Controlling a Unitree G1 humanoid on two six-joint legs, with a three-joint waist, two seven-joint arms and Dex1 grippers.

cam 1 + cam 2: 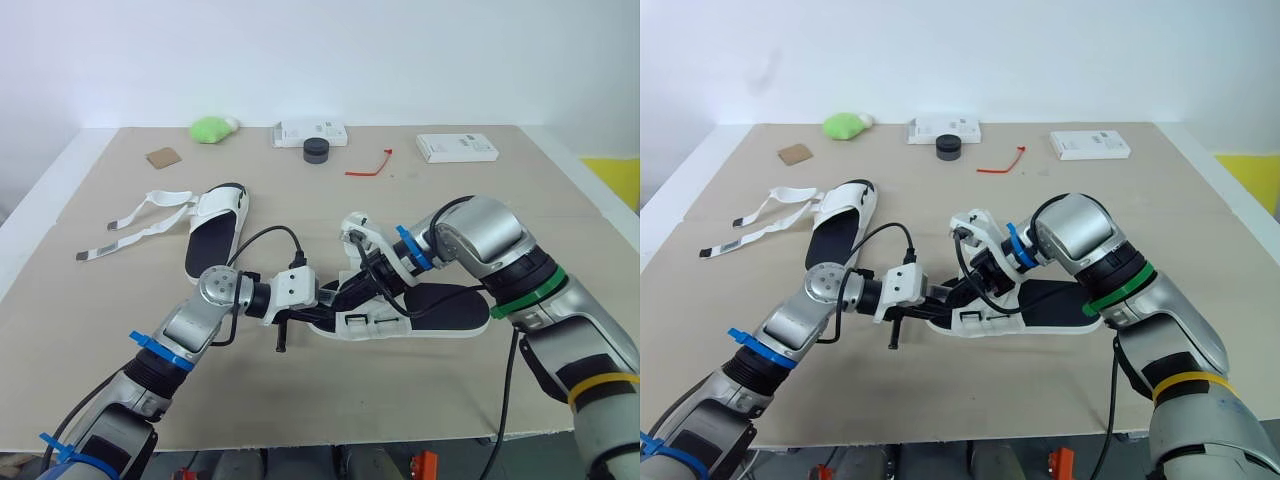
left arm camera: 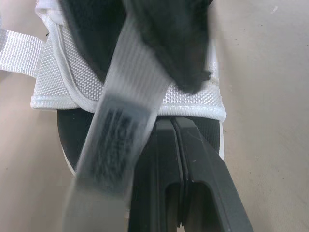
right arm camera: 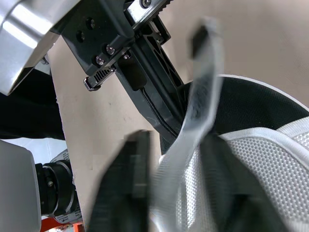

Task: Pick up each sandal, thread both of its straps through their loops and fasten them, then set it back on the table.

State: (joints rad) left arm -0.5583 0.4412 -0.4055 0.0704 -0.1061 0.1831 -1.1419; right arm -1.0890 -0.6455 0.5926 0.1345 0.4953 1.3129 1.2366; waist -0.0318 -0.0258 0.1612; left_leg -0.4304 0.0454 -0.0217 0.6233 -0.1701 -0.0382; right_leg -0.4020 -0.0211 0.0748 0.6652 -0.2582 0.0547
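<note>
On the beige table (image 1: 330,400), just toward 5 o'clock from its middle, lies the white mesh sandal with a black footbed (image 1: 445,305), toe end pointing to 9 o'clock. The left gripper (image 1: 338,298) meets that toe end. Its black fingers (image 2: 193,159) are pressed together, with their tips against the hem of the mesh flap. Toward 2 o'clock of it, the right gripper (image 1: 362,268) is open around the sandal's white webbing strap (image 2: 130,82), lifted off the footbed.

At 10 o'clock lies the second white sandal (image 1: 215,235), its loose straps (image 1: 140,225) trailing toward 9.

Along the far edge, from 11 to 1 o'clock, are:
- a green soft lump (image 1: 210,128)
- a brown card square (image 1: 162,157)
- a white flat box (image 1: 310,132)
- a black round puck (image 1: 317,150)
- a red tie (image 1: 370,167)
- another white box (image 1: 456,147)
</note>
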